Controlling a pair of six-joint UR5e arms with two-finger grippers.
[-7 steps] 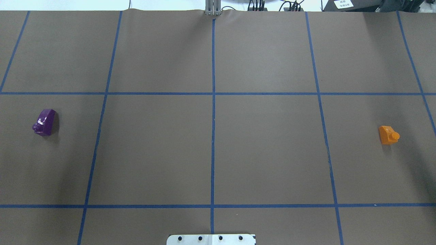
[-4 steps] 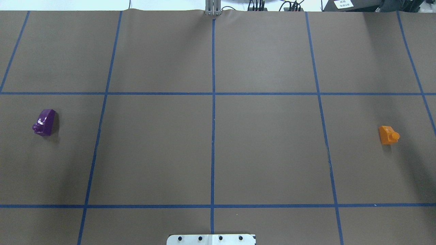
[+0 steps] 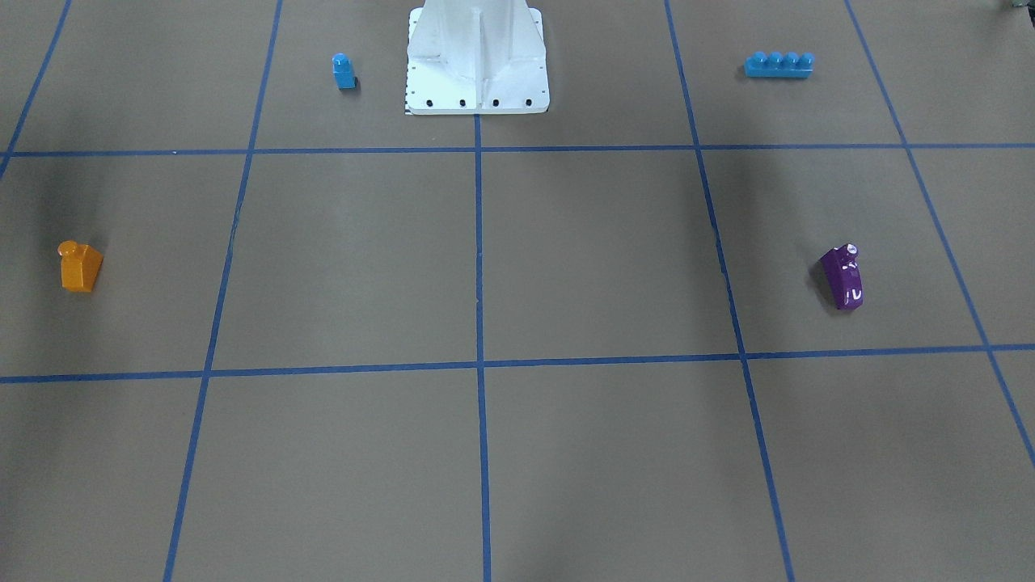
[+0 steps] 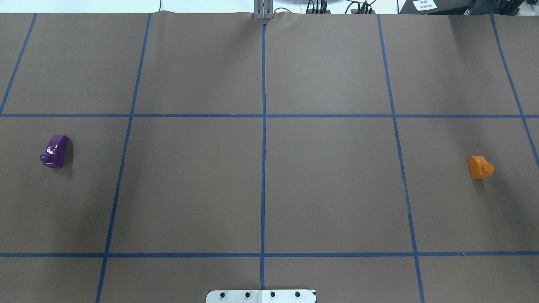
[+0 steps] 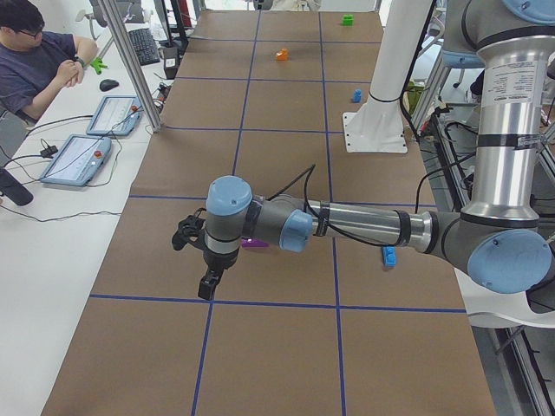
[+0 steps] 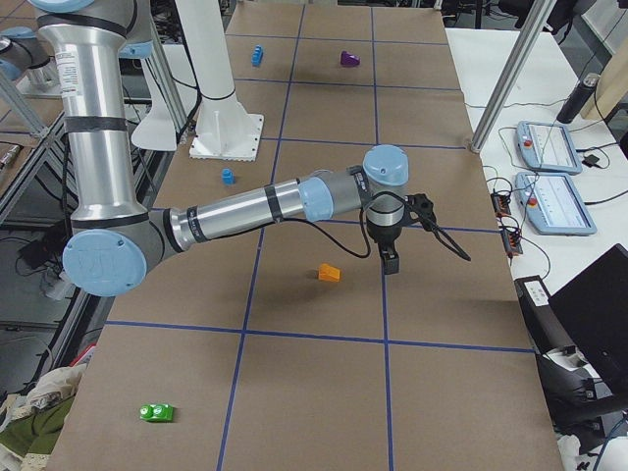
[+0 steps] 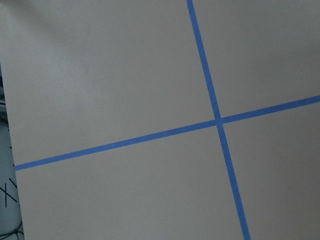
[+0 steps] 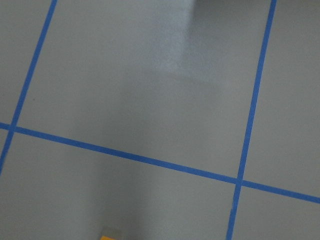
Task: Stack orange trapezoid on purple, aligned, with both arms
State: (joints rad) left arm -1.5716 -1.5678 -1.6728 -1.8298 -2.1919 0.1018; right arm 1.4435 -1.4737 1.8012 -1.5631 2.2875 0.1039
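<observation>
The orange trapezoid stands on the brown table at the right of the overhead view, and at the left of the front view. The purple block lies at the far left, and at the right of the front view. The two are far apart. My left gripper shows only in the left side view, hanging just outboard of the purple block. My right gripper shows only in the right side view, beside the orange trapezoid. I cannot tell whether either is open or shut.
A blue single-stud block and a long blue brick lie on either side of the white robot base. A green block lies near the table's right end. An operator sits beside the table.
</observation>
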